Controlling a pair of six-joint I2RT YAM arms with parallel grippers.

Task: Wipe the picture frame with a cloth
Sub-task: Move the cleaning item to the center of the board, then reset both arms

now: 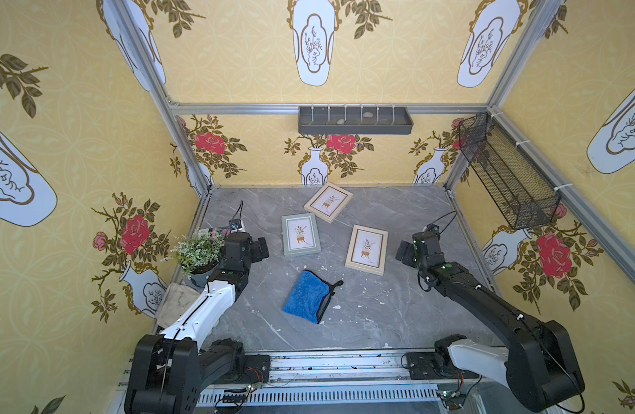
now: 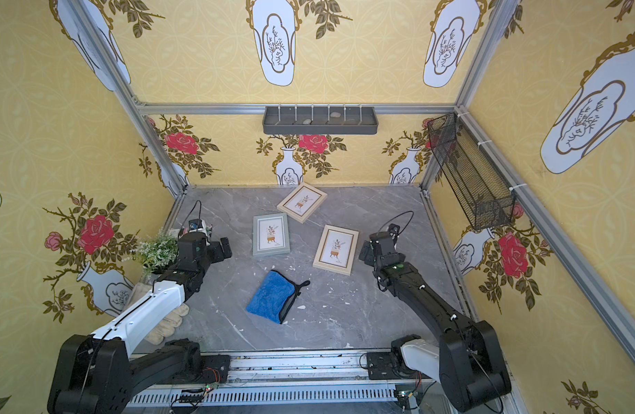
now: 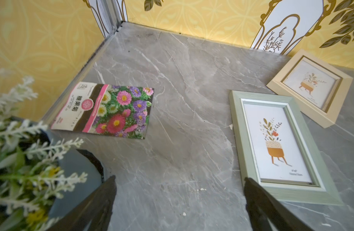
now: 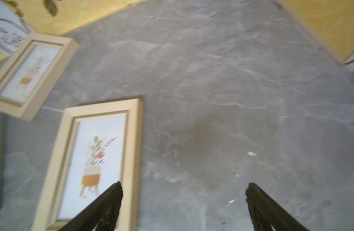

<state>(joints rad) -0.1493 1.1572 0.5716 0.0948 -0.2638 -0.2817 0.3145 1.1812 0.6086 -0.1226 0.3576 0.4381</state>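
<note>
You have three picture frames lying flat on the grey desk (image 1: 398, 315). The green frame (image 1: 300, 234) is on the left. The back frame (image 1: 328, 201) sits askew near the back wall, and the right-hand frame (image 1: 366, 249) lies just beside your right arm. The blue cloth (image 1: 306, 296) lies in front of them, nearer the front edge and apart from all three. It is folded over, with its black trim and loop on the side toward your right arm. Nothing rests on it or touches it.

Mind the clutter on your left. A potted plant (image 1: 197, 252) stands close against the left arm, a pale glove (image 2: 165, 322) lies partly under that arm, and a seed packet (image 3: 104, 111) lies by the left wall. A grey tray (image 1: 355, 120) and a wire basket (image 1: 506, 175) hang on the walls, well above the desk.

Your left tool (image 1: 261, 248) is spread wide and holds nothing. It hangs between the plant and the green frame. Your right tool (image 1: 402, 251) is also spread wide and empty, just beside the outer edge of the right-hand frame. Its wrist picture is blurred, but no finger (image 4: 110, 200) touches that frame.
</note>
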